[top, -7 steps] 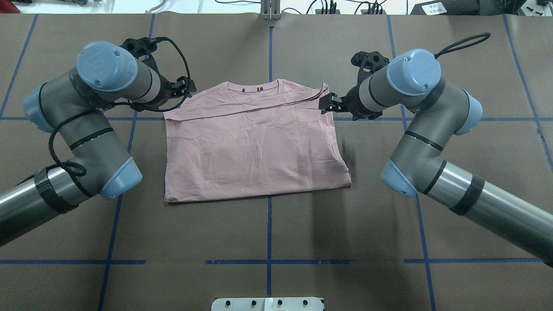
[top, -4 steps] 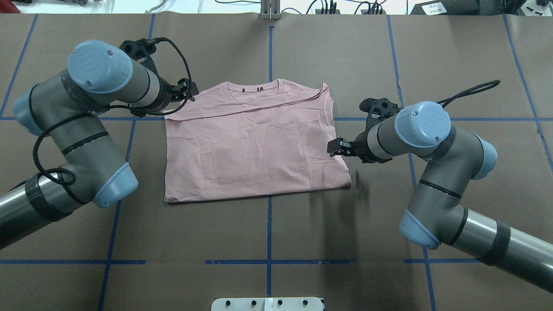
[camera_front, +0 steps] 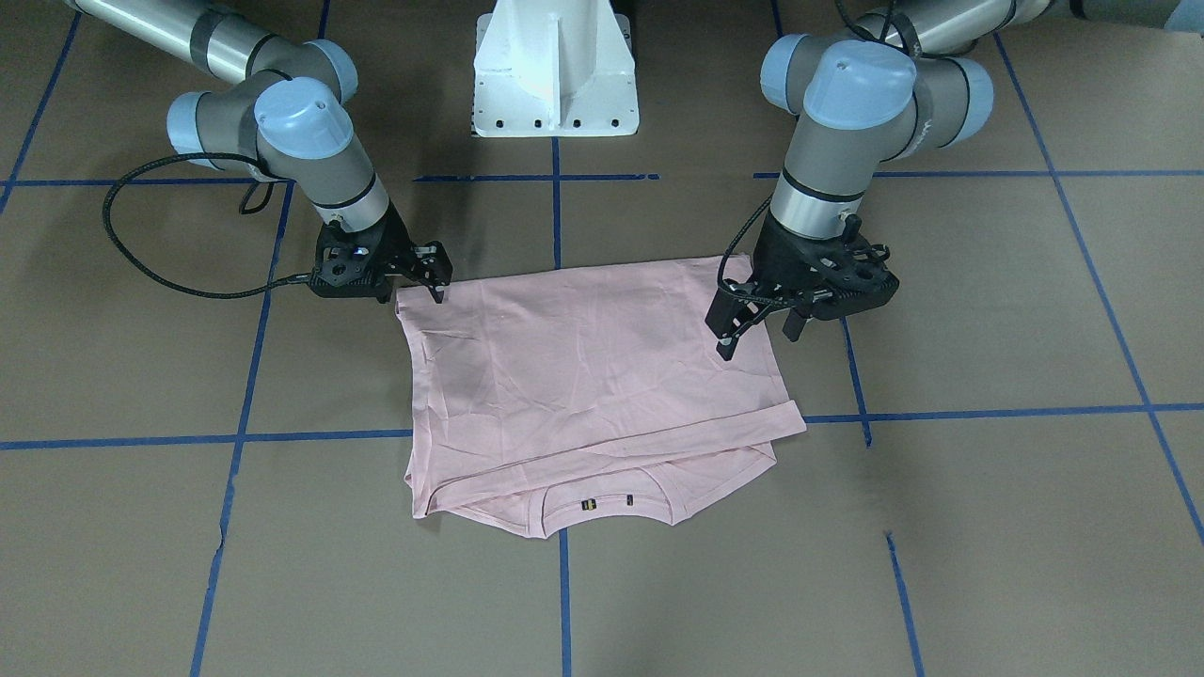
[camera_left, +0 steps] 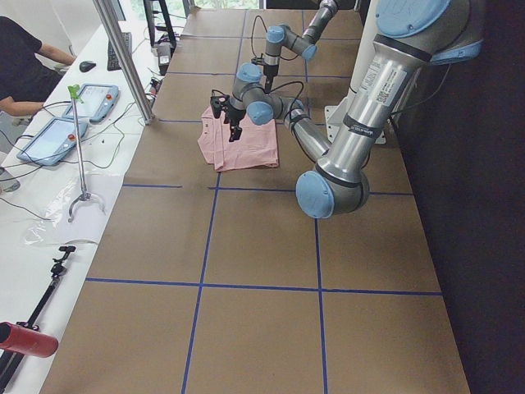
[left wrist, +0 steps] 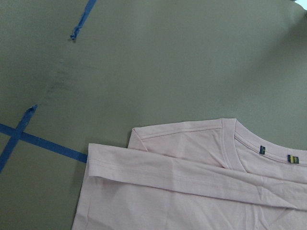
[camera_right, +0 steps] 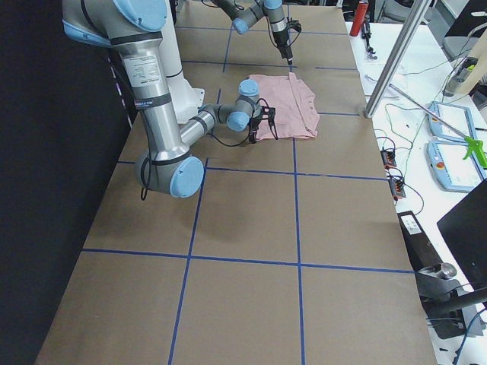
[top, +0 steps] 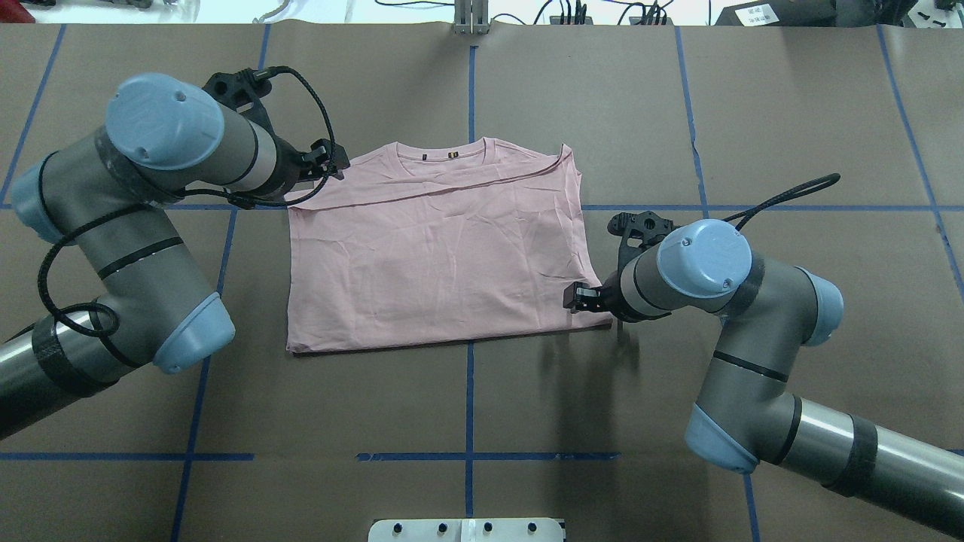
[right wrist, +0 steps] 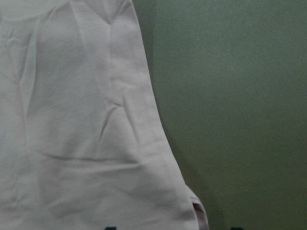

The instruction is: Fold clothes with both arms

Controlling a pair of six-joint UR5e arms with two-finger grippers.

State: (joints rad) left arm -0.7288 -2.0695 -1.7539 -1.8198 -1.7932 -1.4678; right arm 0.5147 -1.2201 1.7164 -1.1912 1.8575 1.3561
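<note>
The pale pink T-shirt (top: 444,248) lies folded flat on the brown table, plain side up, its collar on the far edge; it also shows in the front view (camera_front: 593,376). My left gripper (top: 335,162) is open and empty, hovering at the shirt's far left corner; in the front view (camera_front: 757,334) its fingers stand apart above the cloth. The left wrist view shows that corner and the collar (left wrist: 249,143). My right gripper (top: 574,297) is open and empty at the shirt's near right corner (camera_front: 414,282). The right wrist view shows the shirt's edge (right wrist: 72,120) just below.
The white pedestal base (camera_front: 555,75) stands between the arms. A metal plate (top: 467,529) sits at the table's near edge. Blue tape lines (top: 468,391) grid the table. A side bench with tablets (camera_left: 49,135) and a seated person lies beyond the far edge.
My right gripper has moved from the shirt's far right shoulder back along the right edge to the near right corner. My left gripper has stayed at the far left corner.
</note>
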